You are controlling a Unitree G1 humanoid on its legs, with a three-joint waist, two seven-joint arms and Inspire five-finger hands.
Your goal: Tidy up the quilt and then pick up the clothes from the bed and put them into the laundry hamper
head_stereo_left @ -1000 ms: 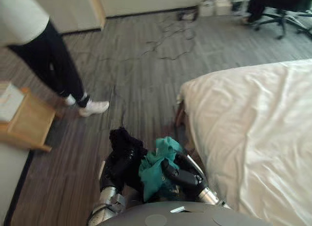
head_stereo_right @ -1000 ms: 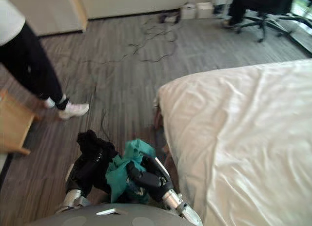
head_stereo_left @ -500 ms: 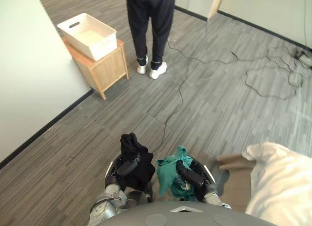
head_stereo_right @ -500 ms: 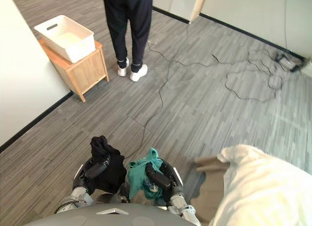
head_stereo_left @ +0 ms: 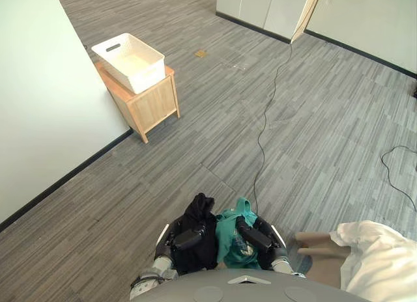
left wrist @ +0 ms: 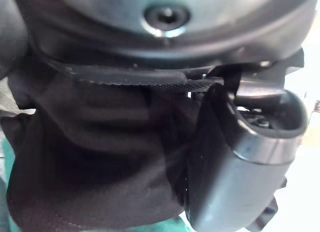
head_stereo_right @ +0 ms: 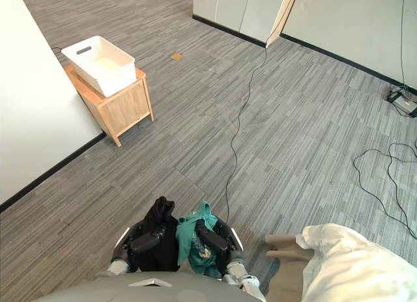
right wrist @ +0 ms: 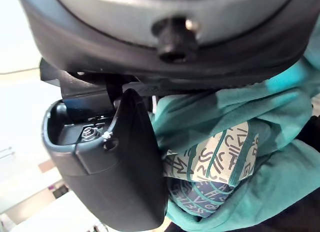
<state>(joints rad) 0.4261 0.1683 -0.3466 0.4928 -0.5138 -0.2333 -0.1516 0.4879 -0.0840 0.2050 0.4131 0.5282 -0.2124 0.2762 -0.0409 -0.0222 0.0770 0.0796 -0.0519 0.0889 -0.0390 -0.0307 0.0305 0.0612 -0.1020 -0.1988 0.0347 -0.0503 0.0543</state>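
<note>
Fingers and thumb of the left hand [head_stereo_left: 187, 239] are curled tight round a black garment [head_stereo_left: 199, 212], a soft, plain, dark bundle that bunches up above the hand and hangs in loose folds below it. In the left wrist view the thumb presses the black cloth against the palm. Just beside it, at 3 o'clock, the right hand [head_stereo_left: 256, 235] is clamped in the same way on a teal garment [head_stereo_left: 228, 232]. That one is crumpled, with a peak of fabric sticking up between the two hands. The right wrist view shows a printed patch on it in cream and dark blue. The two bundles touch each other, and both are carried low in front of the robot, over the grey plank-patterned floor [head_stereo_left: 313, 120].

Well away, at about 11 o'clock from the hands, a white laundry hamper [head_stereo_left: 129, 61] sits on top of a small wooden cabinet [head_stereo_left: 148, 101], which stands against a pale wall [head_stereo_left: 39, 100]. At about 4 o'clock, near the right hand, a corner of the white quilt [head_stereo_left: 383, 266] hangs over a tan bed base [head_stereo_left: 318, 256].
</note>
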